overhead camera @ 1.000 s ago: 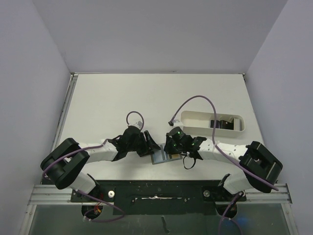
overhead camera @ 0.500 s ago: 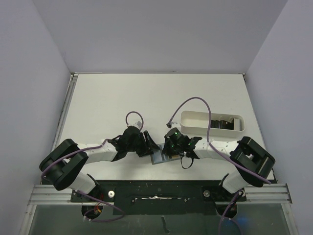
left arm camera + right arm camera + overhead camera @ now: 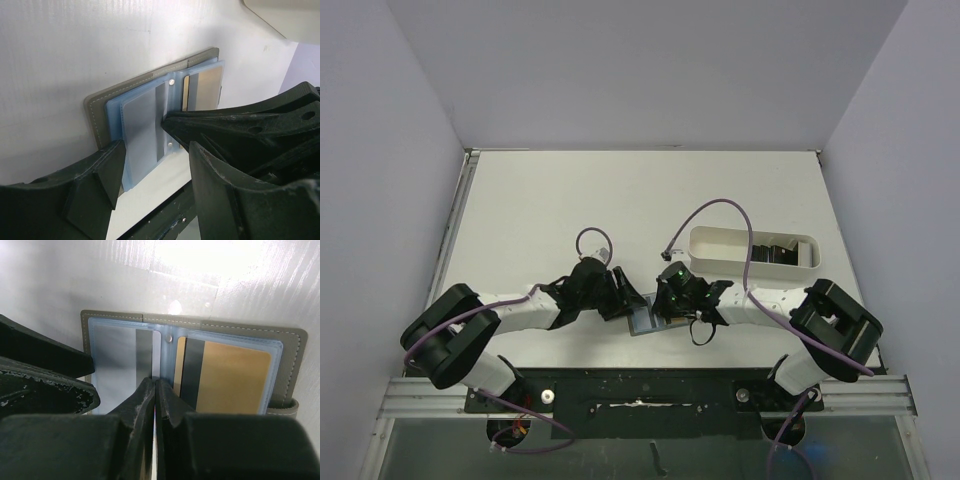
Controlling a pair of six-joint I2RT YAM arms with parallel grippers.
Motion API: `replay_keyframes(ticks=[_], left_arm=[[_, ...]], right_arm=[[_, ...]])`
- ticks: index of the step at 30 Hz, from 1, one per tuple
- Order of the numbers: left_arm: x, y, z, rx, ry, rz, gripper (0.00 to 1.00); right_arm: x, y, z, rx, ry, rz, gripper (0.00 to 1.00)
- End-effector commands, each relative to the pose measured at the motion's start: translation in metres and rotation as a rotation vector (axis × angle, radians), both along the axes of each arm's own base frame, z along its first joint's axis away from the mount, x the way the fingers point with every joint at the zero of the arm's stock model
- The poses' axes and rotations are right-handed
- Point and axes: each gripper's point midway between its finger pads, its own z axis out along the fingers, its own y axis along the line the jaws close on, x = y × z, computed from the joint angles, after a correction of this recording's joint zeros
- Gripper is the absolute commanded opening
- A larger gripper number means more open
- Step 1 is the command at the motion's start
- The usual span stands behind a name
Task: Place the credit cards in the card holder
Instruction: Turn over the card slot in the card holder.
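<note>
The card holder (image 3: 648, 320) lies open near the table's front edge, with a grey-olive outside (image 3: 292, 365) and blue pockets (image 3: 142, 125). A gold card with a dark stripe (image 3: 225, 377) sits in its right pocket. A grey card with a dark stripe (image 3: 117, 367) sits in its left pocket. More dark credit cards (image 3: 775, 252) lie in the white tray. My right gripper (image 3: 155, 383) is shut, with its tips on the holder's middle fold. My left gripper (image 3: 155, 172) is open and empty at the holder's left edge, and it also shows in the top view (image 3: 620, 300).
The white oblong tray (image 3: 720, 243) stands to the right, behind my right arm. A purple cable (image 3: 720, 205) loops over the table from my right arm. My left gripper's fingers (image 3: 45, 375) sit close beside my right gripper.
My right arm has shifted slightly left toward the holder, and its elbow has drawn in. The left arm and the holder have stayed put.
</note>
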Motion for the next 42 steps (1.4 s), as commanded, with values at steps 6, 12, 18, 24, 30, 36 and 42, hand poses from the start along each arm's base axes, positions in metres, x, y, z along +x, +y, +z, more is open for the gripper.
replay_keyframes(ticks=[6, 12, 18, 24, 30, 36, 42], left_arm=[[0.012, -0.019, 0.041, -0.158, -0.097, -0.013, 0.51], [0.010, -0.027, 0.059, -0.264, -0.125, -0.028, 0.47], [0.009, -0.029, 0.065, -0.284, -0.137, -0.035, 0.39], [0.010, -0.030, 0.069, -0.291, -0.149, -0.036, 0.27], [0.011, -0.033, 0.071, -0.301, -0.161, -0.049, 0.26], [0.015, -0.038, 0.069, -0.298, -0.169, -0.055, 0.26], [0.020, -0.049, 0.070, -0.301, -0.179, -0.075, 0.27]], right_arm=[[-0.004, -0.006, -0.014, -0.012, 0.016, -0.021, 0.01], [-0.003, -0.004, -0.008, 0.006, 0.004, -0.028, 0.04], [-0.001, -0.005, -0.002, 0.020, -0.012, -0.039, 0.05], [0.002, -0.006, 0.004, 0.027, -0.032, -0.053, 0.08], [0.007, -0.008, 0.016, 0.039, -0.068, -0.072, 0.12], [0.010, -0.010, 0.035, 0.084, -0.116, -0.093, 0.21], [0.013, -0.023, 0.054, 0.109, -0.177, -0.153, 0.25]])
